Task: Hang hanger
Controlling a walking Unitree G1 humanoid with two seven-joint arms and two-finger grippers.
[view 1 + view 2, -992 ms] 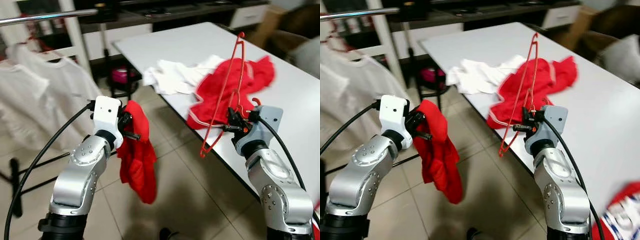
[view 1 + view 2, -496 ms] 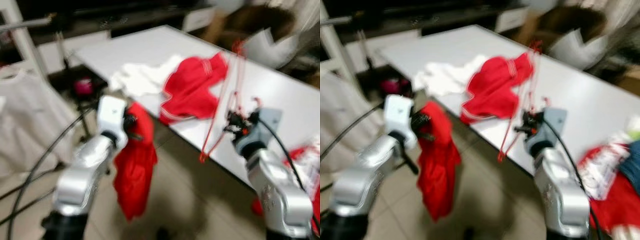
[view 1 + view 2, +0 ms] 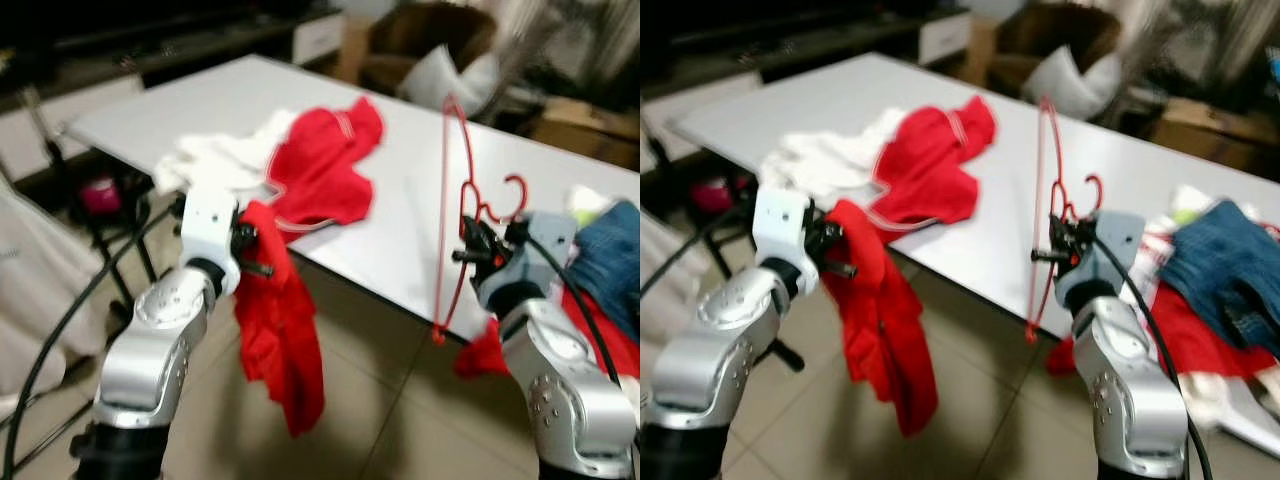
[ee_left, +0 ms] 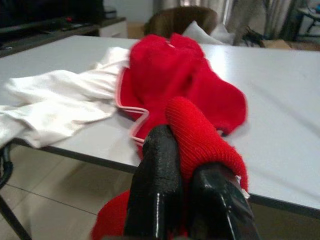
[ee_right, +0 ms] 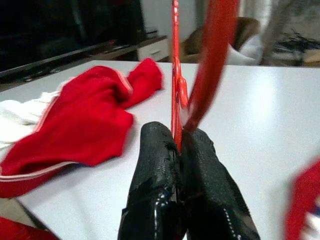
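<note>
Two tools at work, one per arm. Left tool (image 3: 262,262) is clamped on 1 red garment (image 3: 282,345), which hangs down over the tiled floor (image 3: 380,400) at the near left, just off the counter (image 3: 400,215) edge. In the left wrist view the black fingers (image 4: 156,185) pinch a fold of the red cloth w/ no gap between them.

Right tool (image 3: 470,252) is closed on 1 red wire hanger (image 3: 450,215), held upright near the counter's near edge, right of centre. Its hook curls beside the wrist; the long frame runs from above the counter down past its edge. Right wrist view: fingers (image 5: 157,190) pressed together w/ the thin red wire (image 5: 176,95) caught between them.

On the counter: 1 more red garment (image 3: 325,165) w/ pale piping, spread slightly left of centre, and 1 white garment (image 3: 215,160) touching its left side, partly draped over the edge. At the far right, a heap: 1 blue denim piece (image 3: 1220,265), more red cloth (image 3: 1185,340) under it and spilling toward the floor, some white beneath; how many items are in the heap can't be counted, cut off by the frame edge.

Background blurred: brown chair w/ a pale cushion (image 3: 450,75) beyond the counter, cardboard box (image 3: 1205,135) far right. No readable writing or labels anywhere.
</note>
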